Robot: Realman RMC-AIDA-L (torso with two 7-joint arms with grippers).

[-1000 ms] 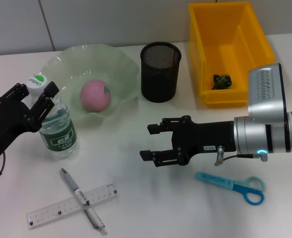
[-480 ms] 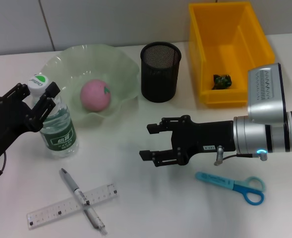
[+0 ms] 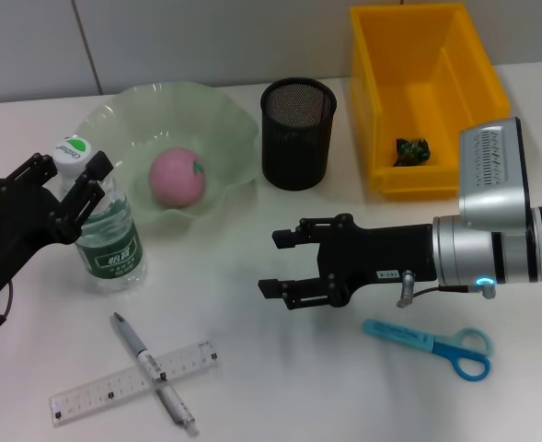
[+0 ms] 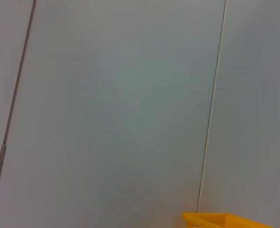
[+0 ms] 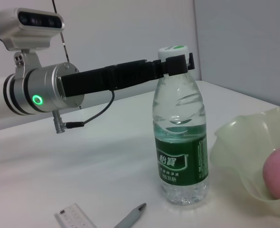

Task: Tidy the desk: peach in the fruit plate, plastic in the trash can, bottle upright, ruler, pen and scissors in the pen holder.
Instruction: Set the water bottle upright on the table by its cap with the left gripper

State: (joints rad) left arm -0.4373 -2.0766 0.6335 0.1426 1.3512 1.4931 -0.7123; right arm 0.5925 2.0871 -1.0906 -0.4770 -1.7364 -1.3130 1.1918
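A clear, ribbed plastic bottle with a green label and white cap is standing upright near the left edge of the white desk, and the black left claw is gripping its neck just under the cap, fingers closed against it. Just beside it, toward the far edge, a wavy-rimmed, translucent pale green fruit plate is holding a round pink peach. A black mesh pen holder, cylindrical, is sitting near the middle of the far edge; nothing is showing above its rim. At the far right corner a glossy yellow rectangular trash can is holding a small dark crumpled piece of plastic. The right claw is hovering over mid-desk, jaws spread wide and gripping nothing. Near the front edge a grey pen is lying crossed over a clear ruler, and blue-handled scissors are lying flat toward the front right.
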